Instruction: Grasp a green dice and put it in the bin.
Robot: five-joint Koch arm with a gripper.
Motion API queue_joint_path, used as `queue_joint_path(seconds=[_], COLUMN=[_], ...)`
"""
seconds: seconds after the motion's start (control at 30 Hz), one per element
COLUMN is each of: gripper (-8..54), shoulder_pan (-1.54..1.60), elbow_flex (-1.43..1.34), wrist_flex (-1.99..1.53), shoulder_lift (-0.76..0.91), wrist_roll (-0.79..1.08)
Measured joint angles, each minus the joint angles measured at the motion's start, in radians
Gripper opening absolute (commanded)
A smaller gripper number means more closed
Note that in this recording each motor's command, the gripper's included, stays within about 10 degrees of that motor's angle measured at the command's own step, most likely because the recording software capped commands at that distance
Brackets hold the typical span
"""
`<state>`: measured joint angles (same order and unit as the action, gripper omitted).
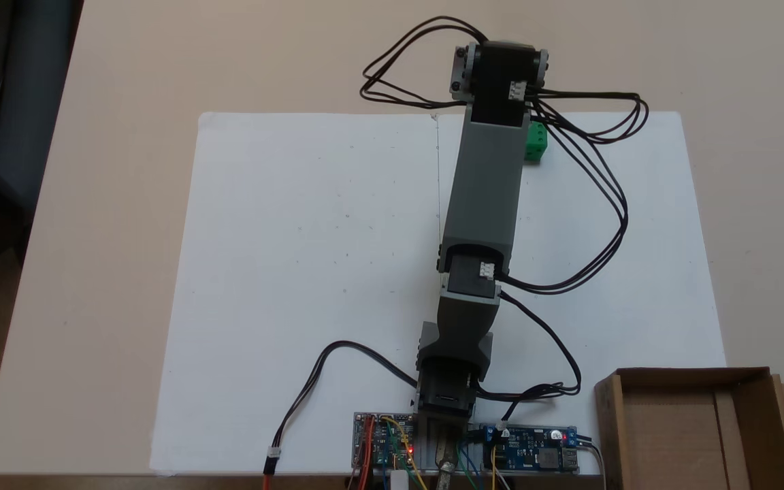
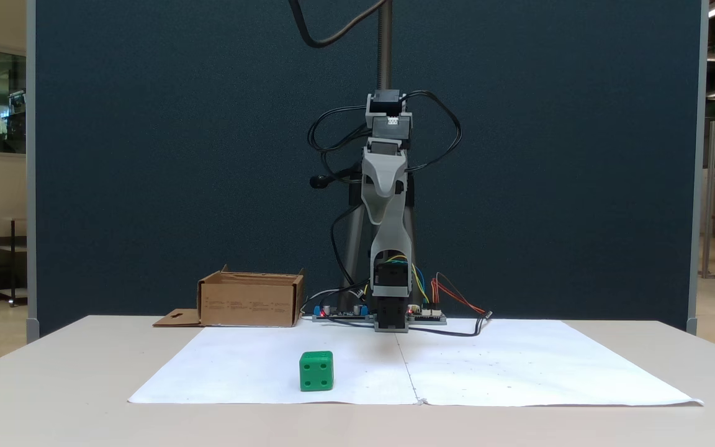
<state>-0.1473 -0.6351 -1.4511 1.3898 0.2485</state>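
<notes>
The green dice [image 2: 316, 371] sits on the white paper sheet near its front edge; from above, the green dice [image 1: 536, 141] is partly hidden by the arm's grey forearm [image 1: 488, 184]. The gripper [image 2: 387, 218] hangs pointing downward from the raised wrist, high above the paper and to the right of the dice in that fixed view. Its jaws line up one behind the other, so their state is unclear. Nothing shows in its grasp. The bin [image 2: 249, 307], a brown cardboard box, stands beside the arm's base; from above, the bin [image 1: 611, 422] looks empty.
Circuit boards [image 1: 535, 456] and loose black cables [image 1: 596, 204] lie around the arm's base and trail over the paper. A white paper sheet [image 1: 297, 272] covers the middle of the beige table. A dark blue partition [image 2: 146, 155] stands behind the table.
</notes>
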Motion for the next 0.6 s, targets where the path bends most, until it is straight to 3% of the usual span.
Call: queue_joint_path(seconds=[0.6], gripper=[43.2], shoulder_pan=[-0.037], elbow_flex=[0.196], wrist_flex=[0.000], shoulder_lift=[-0.225], wrist_roll=[-0.074])
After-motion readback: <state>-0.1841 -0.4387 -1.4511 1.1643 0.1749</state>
